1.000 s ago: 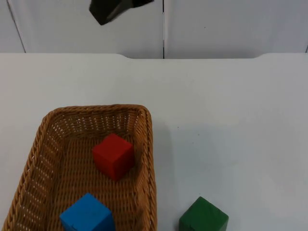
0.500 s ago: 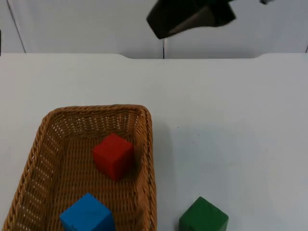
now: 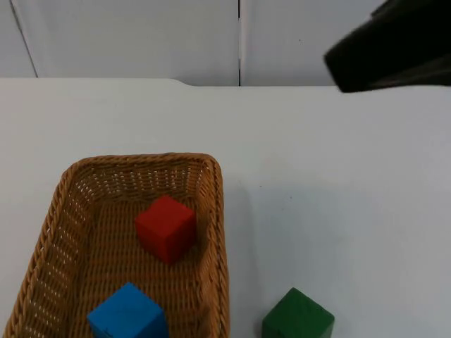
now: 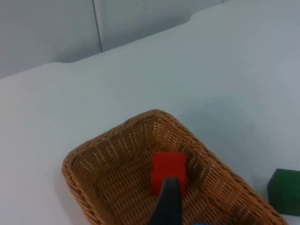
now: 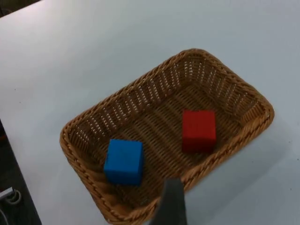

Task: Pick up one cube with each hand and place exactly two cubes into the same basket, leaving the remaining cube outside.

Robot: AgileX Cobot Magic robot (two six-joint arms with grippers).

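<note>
A brown wicker basket (image 3: 141,160) stands at the table's front left. Inside it lie a red cube (image 3: 166,228) and, nearer the front, a blue cube (image 3: 128,313). A green cube (image 3: 297,318) rests on the table just right of the basket, outside it. My right arm (image 3: 394,49) hangs high at the back right, far from the cubes. The right gripper (image 5: 172,204) is well away from the basket, looking down on the red cube (image 5: 198,130) and blue cube (image 5: 123,160). The left gripper (image 4: 166,204) hovers high outside the top view, holding nothing visible.
The white table (image 3: 338,176) stretches bare to the right of and behind the basket. A grey partition wall (image 3: 141,35) closes the back edge. The green cube (image 4: 285,190) sits close to the basket's long side.
The right arm has swept across the back of the top view from upper left to upper right. Basket and all three cubes have stayed put.
</note>
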